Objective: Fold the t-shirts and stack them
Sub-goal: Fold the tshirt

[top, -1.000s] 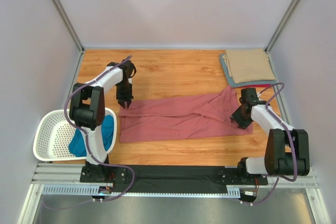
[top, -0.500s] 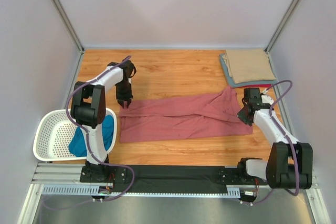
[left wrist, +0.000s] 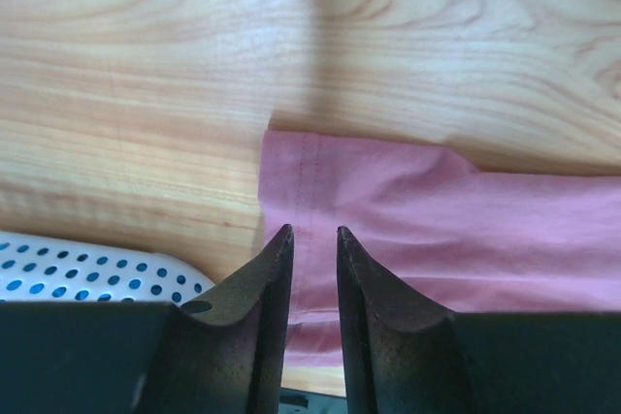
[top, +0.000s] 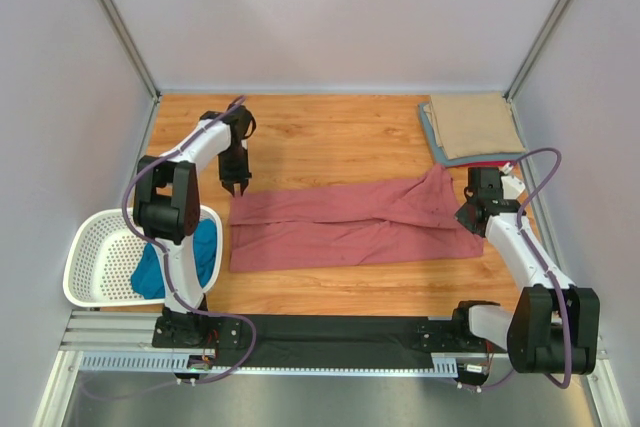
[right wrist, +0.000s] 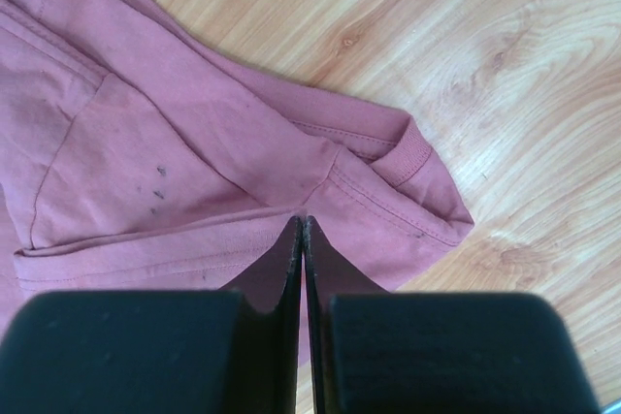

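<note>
A dusty rose-red t-shirt (top: 350,222) lies folded into a long band across the table's middle. My left gripper (top: 238,190) hovers over its left end, open, and the hem (left wrist: 291,181) shows just beyond the empty gap between its fingertips (left wrist: 309,232). At the shirt's right end my right gripper (top: 468,217) is shut. In the right wrist view its tips (right wrist: 303,220) meet on a fold of the rose cloth (right wrist: 194,143) beside the sleeve cuff (right wrist: 412,157), where creases run together. A tan folded shirt (top: 475,125) tops a stack at the back right.
A grey-blue shirt (top: 432,137) and a red edge (top: 500,162) show under the tan one. A white perforated basket (top: 95,257) hangs off the near left edge with a teal shirt (top: 205,252) in it; its rim (left wrist: 87,269) shows in the left wrist view.
My right gripper has gone from open to shut and shifted a little right at the shirt's right end. The left gripper has drifted slightly back. The shirt's right end lies flatter.
</note>
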Robot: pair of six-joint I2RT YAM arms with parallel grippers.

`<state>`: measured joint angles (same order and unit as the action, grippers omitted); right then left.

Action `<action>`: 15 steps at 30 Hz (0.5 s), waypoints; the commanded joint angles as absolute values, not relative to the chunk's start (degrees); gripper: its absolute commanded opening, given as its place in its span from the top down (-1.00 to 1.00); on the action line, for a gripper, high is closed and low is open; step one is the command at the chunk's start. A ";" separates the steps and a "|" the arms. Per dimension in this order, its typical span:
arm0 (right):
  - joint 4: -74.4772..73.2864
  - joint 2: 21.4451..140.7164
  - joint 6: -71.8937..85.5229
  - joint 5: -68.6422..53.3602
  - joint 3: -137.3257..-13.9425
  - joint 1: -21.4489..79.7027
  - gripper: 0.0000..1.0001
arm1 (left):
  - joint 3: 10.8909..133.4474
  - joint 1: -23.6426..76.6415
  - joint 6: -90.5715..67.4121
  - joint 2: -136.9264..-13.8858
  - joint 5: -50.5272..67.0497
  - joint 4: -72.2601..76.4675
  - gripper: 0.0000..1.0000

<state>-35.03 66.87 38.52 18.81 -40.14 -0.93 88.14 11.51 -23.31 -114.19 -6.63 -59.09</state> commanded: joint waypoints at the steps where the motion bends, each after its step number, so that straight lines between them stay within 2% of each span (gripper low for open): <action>1: -32.08 66.01 37.00 19.16 -41.75 -1.41 0.99 | 91.14 11.25 -20.66 -114.87 -7.91 -59.59 0.36; 10: -31.99 66.36 36.04 16.26 -44.37 -1.49 0.99 | 91.14 11.16 -17.76 -118.47 -8.88 -59.41 0.36; 11: -32.43 66.53 35.95 16.17 -45.17 -1.49 0.99 | 91.32 11.16 -17.49 -119.00 -8.96 -59.33 0.41; 12: -33.04 66.62 35.95 16.43 -46.13 -1.58 0.99 | 91.75 11.16 -17.32 -119.61 -8.96 -59.41 0.68; 13: -35.05 66.62 35.95 17.13 -47.01 -1.58 0.99 | 92.89 11.16 -17.49 -120.84 -9.40 -60.28 0.83; 15: -37.08 66.36 35.95 19.24 -49.04 -2.37 1.00 | 93.51 11.25 -18.10 -121.38 -10.98 -60.82 1.00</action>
